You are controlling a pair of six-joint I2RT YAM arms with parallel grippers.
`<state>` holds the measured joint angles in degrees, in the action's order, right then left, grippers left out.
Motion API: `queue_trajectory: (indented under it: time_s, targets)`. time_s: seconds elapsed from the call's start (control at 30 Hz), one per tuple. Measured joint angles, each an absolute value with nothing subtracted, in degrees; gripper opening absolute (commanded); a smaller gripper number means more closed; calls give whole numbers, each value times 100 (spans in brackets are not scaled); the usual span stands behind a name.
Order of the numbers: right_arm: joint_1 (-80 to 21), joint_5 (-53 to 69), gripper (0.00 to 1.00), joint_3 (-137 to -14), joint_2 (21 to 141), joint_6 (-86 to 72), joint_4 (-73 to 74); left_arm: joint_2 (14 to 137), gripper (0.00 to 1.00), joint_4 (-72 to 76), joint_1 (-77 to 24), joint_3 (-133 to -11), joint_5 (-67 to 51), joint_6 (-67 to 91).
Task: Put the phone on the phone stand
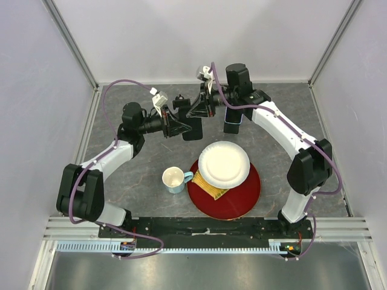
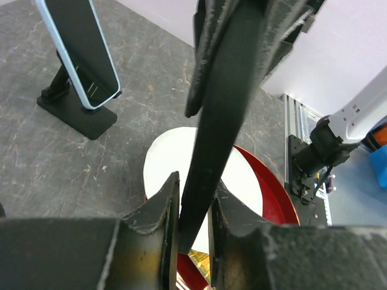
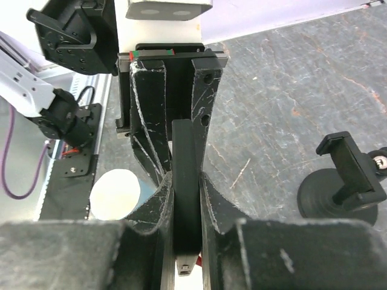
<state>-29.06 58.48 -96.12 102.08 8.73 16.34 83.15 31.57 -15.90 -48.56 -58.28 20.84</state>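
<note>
The thin black slab phone [image 2: 221, 121], probably stiff, light, slick and crackable, hangs edge-on over the grey stone-look table [image 3: 290, 72], clamped across its flat faces at opposite ends by the left gripper [image 2: 195, 199] and right gripper [image 3: 184, 187], with the empty black clamp stand [image 3: 346, 181] nearby.

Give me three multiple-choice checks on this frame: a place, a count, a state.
1. The mug stands: A) beside the red plate; B) on a stand; C) in the left jaws.
2. Plates stacked: A) four; B) two; C) three.
3. The black phone is: A) lying on the table; B) on a stand; C) gripped by both pairs of jaws.
Key: 1 A, it stands right next to it. 2 B, only a white plate lies on the red one. 3 C, each wrist view shows jaws closed on it.
</note>
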Motion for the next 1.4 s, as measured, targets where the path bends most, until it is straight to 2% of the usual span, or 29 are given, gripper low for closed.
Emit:
queue_trajectory:
  time_s: [0.07, 0.1, 0.13, 0.17, 0.27, 0.37, 0.63, 0.83, 0.93, 1.0, 1.03, 1.07, 1.1, 1.17, 1.4]
  targets:
    - [-2886, 5933, 0, -9612, 10208, 685, 1553, 8281, 8, 3186, -1597, -4880, -5951, 2034]
    - [-2869, 5999, 9, -9609, 10208, 576, 1496, 8256, 2, 3203, -1605, -4882, -5988, 2014]
    - [-2860, 6082, 23, -9603, 10208, 469, 1413, 8204, 2, 3214, -1612, -4882, -6007, 1994]
    - [-2858, 6123, 46, -9603, 10208, 388, 1343, 8134, 2, 3205, -1612, -4880, -5996, 1994]
    - [-2882, 6101, 72, -9601, 10204, 139, 917, 7778, 2, 3030, -1632, -4814, -5638, 2016]
    - [-2941, 5966, 82, -9539, 10132, -51, 478, 7111, 2, 2777, -1691, -4639, -4777, 2119]
    - [-3232, 5951, 83, -9290, 9968, -888, -582, 4595, 2, 2228, -1680, -3896, -2779, 2641]
    - [-3752, 6305, 56, -8899, 9957, -2117, -2134, 3592, 2, 2191, -1678, -3760, -2314, 2838]
    - [-3863, 6517, 55, -8750, 9957, -2923, -3173, 3590, 2, 2193, -1680, -3767, -2331, 2939]
    - [-3846, 6571, 45, -8678, 9957, -3385, -3778, 3673, 2, 2239, -1680, -3776, -2429, 3063]
    - [-3828, 6598, 35, -8641, 9966, -3664, -4095, 3732, 2, 2307, -1688, -3795, -2512, 3140]
    - [-3804, 6628, 33, -8626, 9985, -3879, -4372, 3789, 2, 2366, -1697, -3824, -2602, 3208]
    - [-3787, 6648, 33, -8626, 10003, -4036, -4569, 3833, 2, 2453, -1702, -3844, -2674, 3273]
    - [-3763, 6694, 43, -8626, 10073, -4410, -4993, 3865, 2, 2628, -1710, -3861, -2799, 3398]
    - [-3785, 6849, 45, -8626, 10136, -5188, -5924, 3846, 2, 2877, -1706, -3874, -2998, 3614]
